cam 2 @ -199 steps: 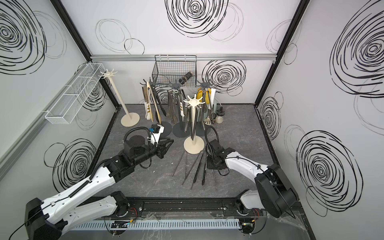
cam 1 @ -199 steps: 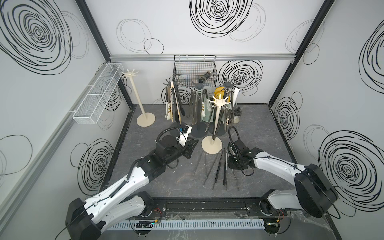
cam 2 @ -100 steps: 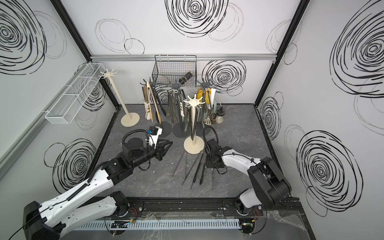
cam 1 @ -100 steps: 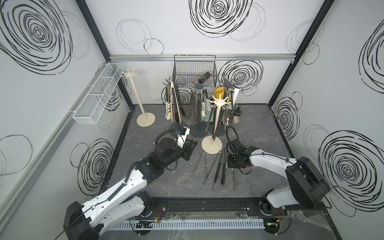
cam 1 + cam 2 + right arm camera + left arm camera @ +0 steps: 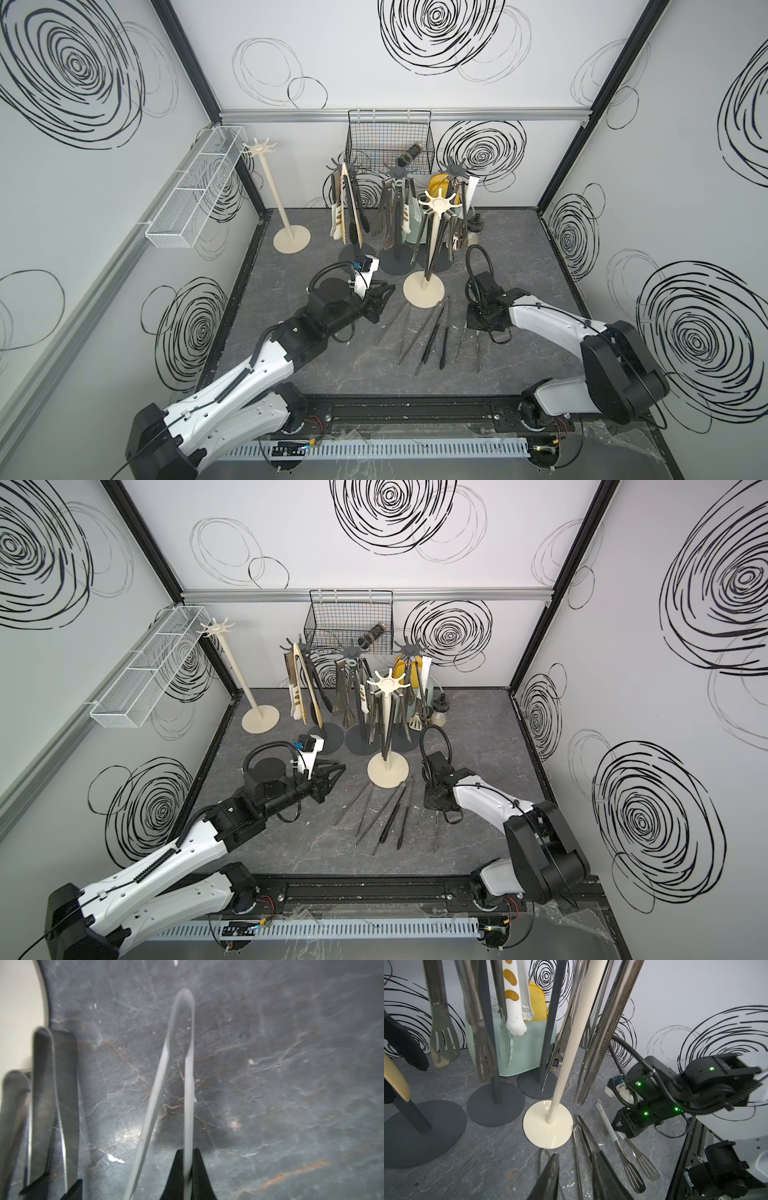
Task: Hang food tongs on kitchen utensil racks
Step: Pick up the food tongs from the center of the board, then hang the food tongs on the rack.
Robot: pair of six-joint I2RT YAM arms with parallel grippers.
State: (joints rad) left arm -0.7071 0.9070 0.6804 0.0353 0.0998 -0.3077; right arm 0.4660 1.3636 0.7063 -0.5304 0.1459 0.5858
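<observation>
Your right pincer (image 5: 188,1169) is clenched on just one arm of the steel tongs (image 5: 189,1095) resting on the tabletop (image 5: 291,1084), their loop ahead of it. Lift slowly; watch that the loose arm clears the neighbouring tongs (image 5: 45,1084) alongside.

Laid flat on the grey marbled desk (image 5: 519,257), loose food tongs (image 5: 430,336) just beside a cream rack base (image 5: 423,289); behind, three dark grey rack bases (image 5: 395,266), a mint container (image 5: 527,1049) and small jar (image 5: 439,715); at rear left, a second cream base (image 5: 291,242).
</observation>
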